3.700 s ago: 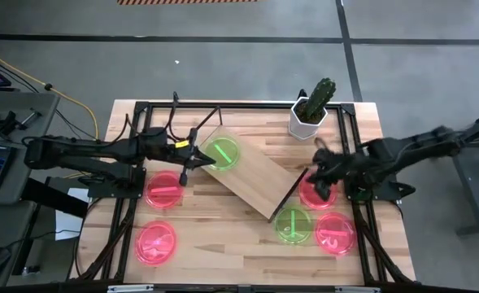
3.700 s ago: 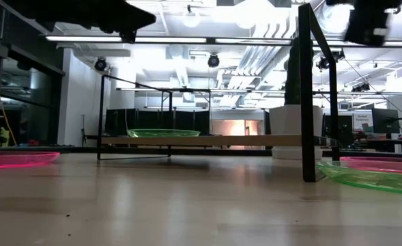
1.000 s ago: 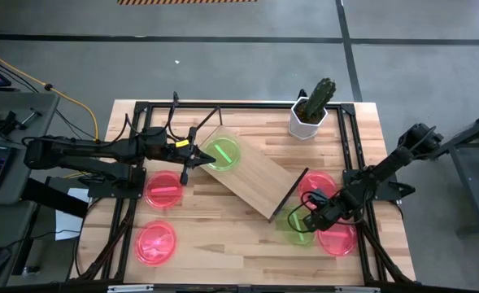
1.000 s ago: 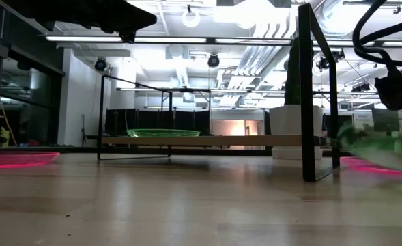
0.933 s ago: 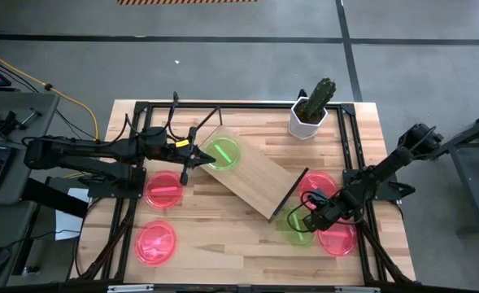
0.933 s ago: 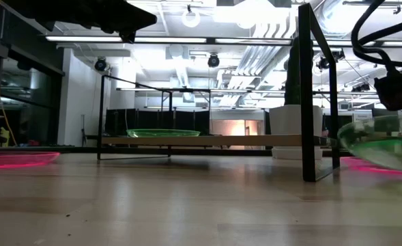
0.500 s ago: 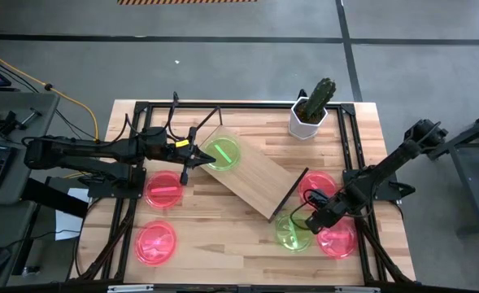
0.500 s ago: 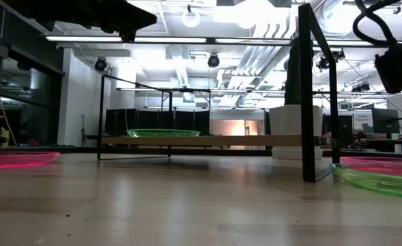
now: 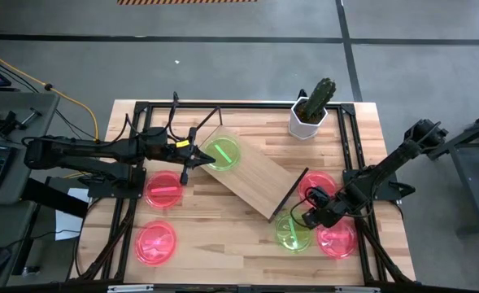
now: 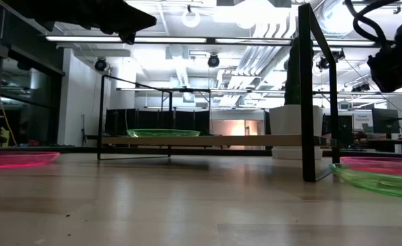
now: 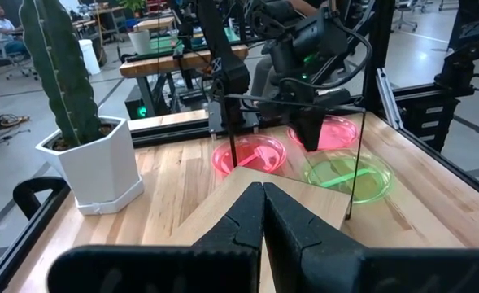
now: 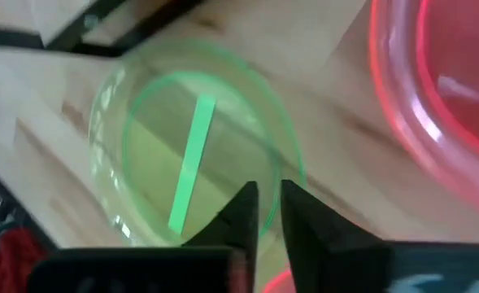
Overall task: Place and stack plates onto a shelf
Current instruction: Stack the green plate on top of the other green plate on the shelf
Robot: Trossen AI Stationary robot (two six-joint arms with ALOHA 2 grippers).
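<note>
Lifted a second ago, one translucent green plastic plate [image 9: 292, 232] now lies flat on the worktop [image 9: 247, 252] under the slightly parted right gripper [image 9: 308, 217]. Second green plate [image 9: 221, 153] sits on the light wooden shelf [image 9: 251, 171]; four pink-red plates [image 9: 164, 189] remain. Left gripper [image 9: 184, 175] is pressed together.

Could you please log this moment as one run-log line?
right gripper: slightly open above green plate on table | left gripper: shut beside shelf | one green plate on shelf

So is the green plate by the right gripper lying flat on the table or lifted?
Flat on the table: the green plate rests on the wood, and the right gripper hovers above its rim.
</note>
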